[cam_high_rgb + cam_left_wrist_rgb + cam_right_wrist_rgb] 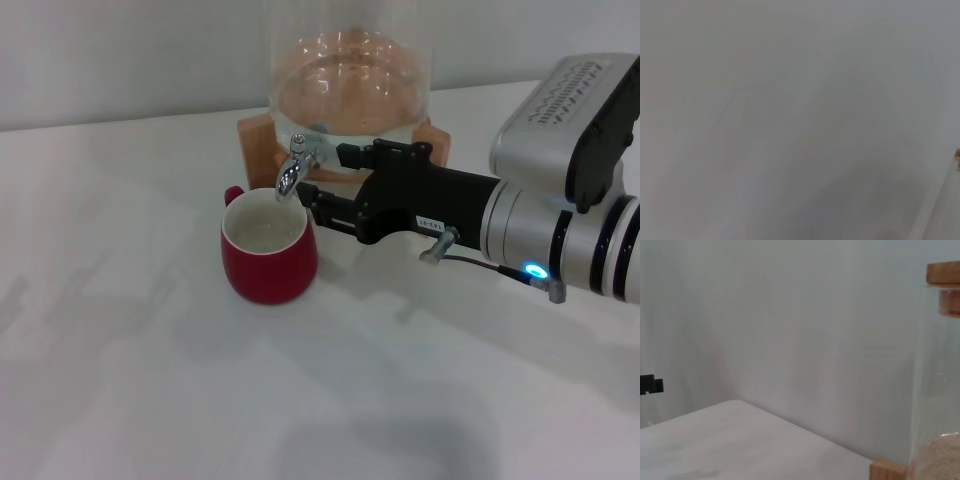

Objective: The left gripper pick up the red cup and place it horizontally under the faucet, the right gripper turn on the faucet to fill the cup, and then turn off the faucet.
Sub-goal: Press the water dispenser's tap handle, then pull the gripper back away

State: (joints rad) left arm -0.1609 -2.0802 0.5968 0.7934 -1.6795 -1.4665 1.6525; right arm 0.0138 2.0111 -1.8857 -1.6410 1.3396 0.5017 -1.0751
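The red cup (270, 262) stands upright on the white table, its white inside facing up and its small handle (232, 195) toward the back left. The chrome faucet (294, 167) juts from the glass jar (350, 75), its spout right above the cup's far rim. My right gripper (326, 178) reaches in from the right, level with the faucet and just beside it. Its two black fingers stand apart, one high (350, 156) and one low (312, 197), with nothing held between them. The left gripper does not show in any view; the left wrist view holds only a blank pale surface.
The jar sits on a wooden stand (255, 140) at the back of the white table (150, 380). In the right wrist view the jar's glass wall (940, 390) and wooden lid (943, 272) fill one side; a small black piece (650, 384) shows at the opposite edge.
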